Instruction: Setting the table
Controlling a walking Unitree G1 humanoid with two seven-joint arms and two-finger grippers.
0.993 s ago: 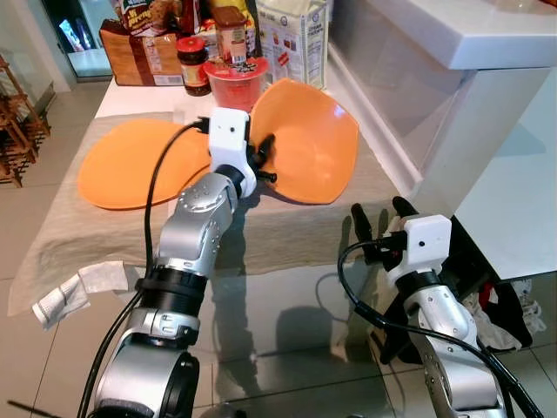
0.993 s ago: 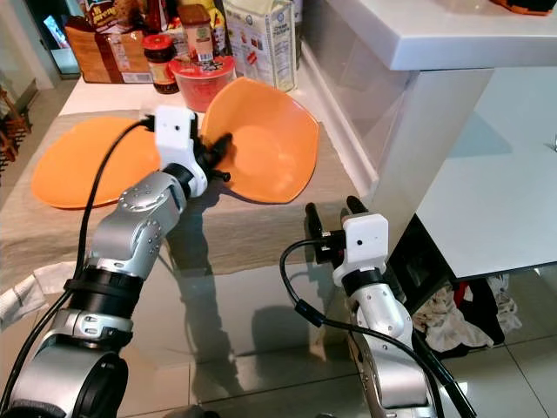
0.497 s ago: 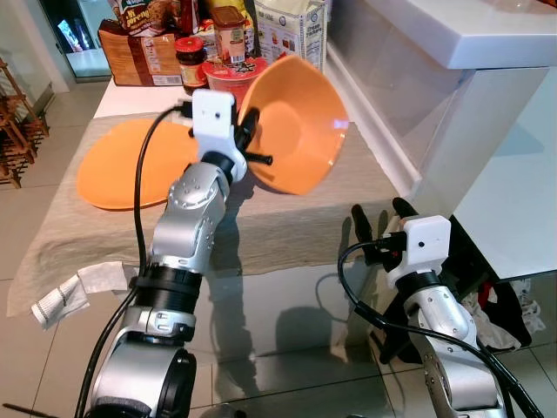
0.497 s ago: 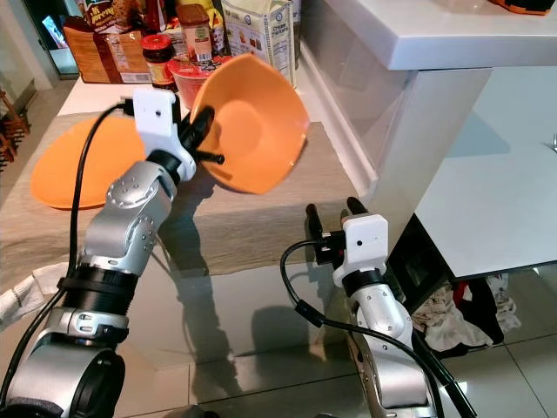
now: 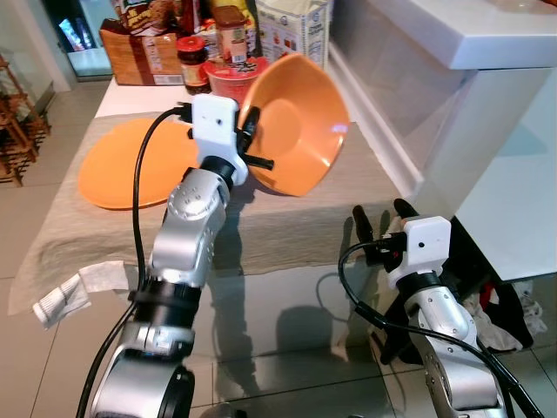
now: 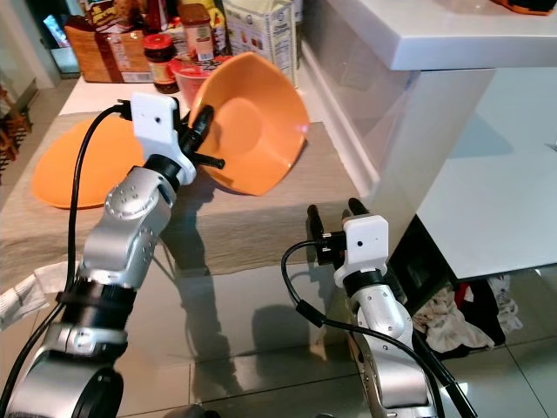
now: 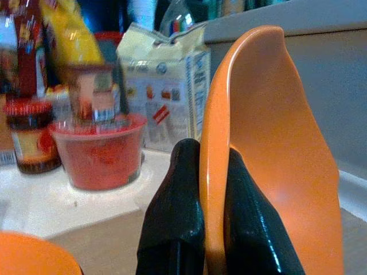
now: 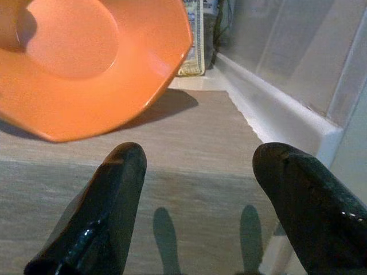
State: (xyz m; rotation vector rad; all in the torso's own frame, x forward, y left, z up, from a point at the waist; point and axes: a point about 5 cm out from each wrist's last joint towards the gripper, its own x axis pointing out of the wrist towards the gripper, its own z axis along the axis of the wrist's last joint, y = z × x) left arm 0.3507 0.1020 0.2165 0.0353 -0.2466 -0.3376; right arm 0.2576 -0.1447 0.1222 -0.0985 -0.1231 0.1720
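Note:
My left gripper (image 5: 252, 146) is shut on the rim of an orange bowl (image 5: 300, 126), which it holds tilted on edge above the beige table runner (image 5: 287, 222). In the left wrist view the black fingers (image 7: 178, 217) pinch the bowl's rim (image 7: 215, 172) from both sides. A flat orange plate (image 5: 130, 165) lies on the runner to the left. My right gripper (image 5: 379, 218) stands open near the table's front right edge, with nothing between its fingers (image 8: 109, 212); the bowl (image 8: 86, 57) hangs ahead of it.
A red tub (image 5: 233, 77), a red-lidded jar (image 5: 193, 63), a white carton (image 5: 291, 30) and snack bags crowd the table's far end. A white counter (image 5: 470, 78) rises at the right. A crumpled white cloth (image 5: 74, 292) lies at the runner's near left corner.
My left gripper has lifted the orange bowl off the runner and tipped it up on edge. The right arm has not moved.

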